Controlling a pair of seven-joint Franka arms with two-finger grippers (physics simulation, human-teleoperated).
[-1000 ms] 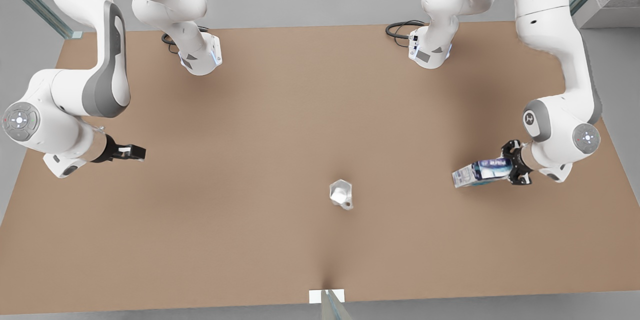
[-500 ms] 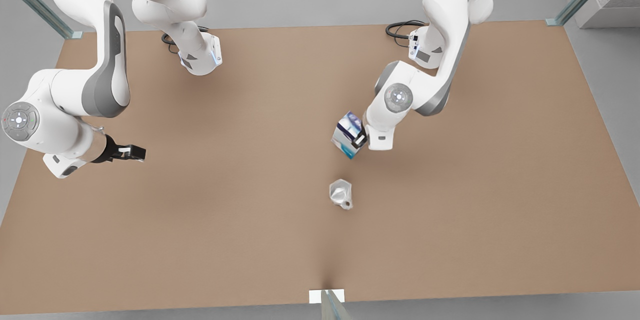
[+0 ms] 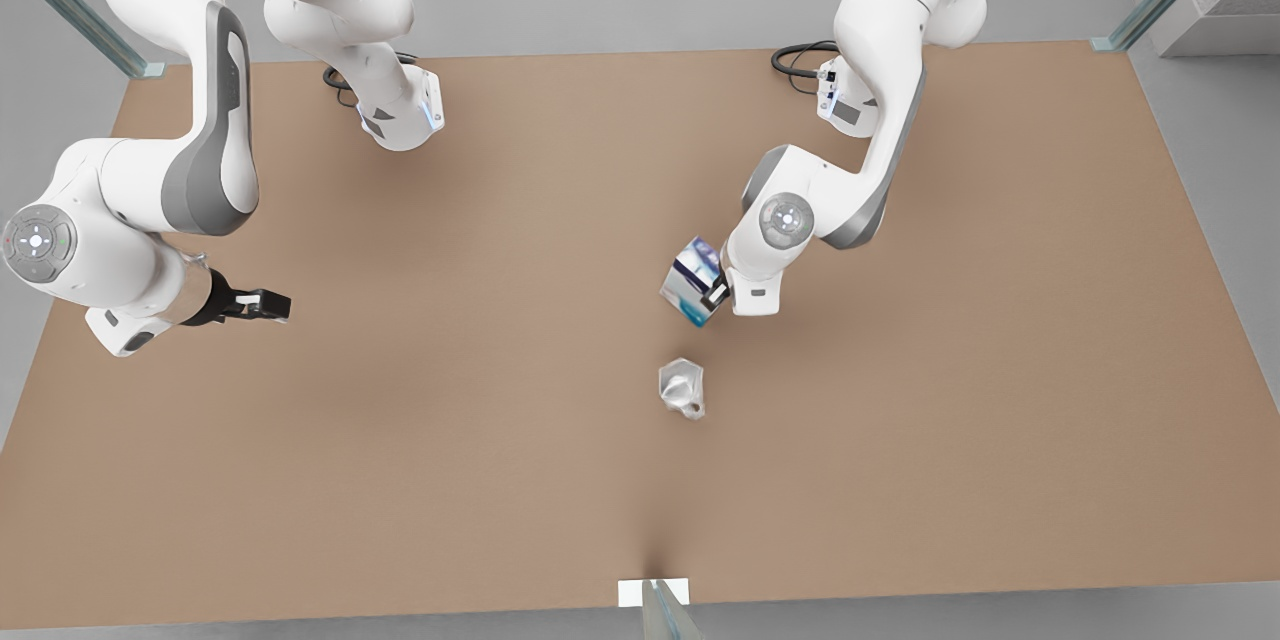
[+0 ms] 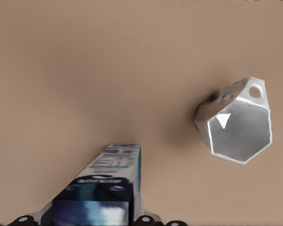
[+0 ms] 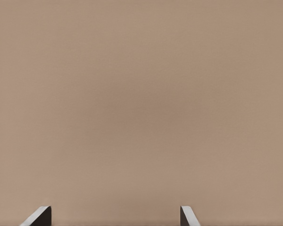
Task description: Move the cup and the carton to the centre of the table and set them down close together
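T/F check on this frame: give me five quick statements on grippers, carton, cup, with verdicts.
1. The left gripper is shut on the carton. True.
2. The cup lies tipped over on its side. False: it stands upright on the table, mouth open to the left wrist view.
3. The right gripper holds the cup. False: it waits open at the front view's left, holding nothing.
4. Carton and cup are touching. False: bare table shows between them.
5. The cup is free of both grippers. True.

Carton (image 3: 692, 281) just behind cup (image 3: 682, 388), near middle of table (image 3: 450, 440).
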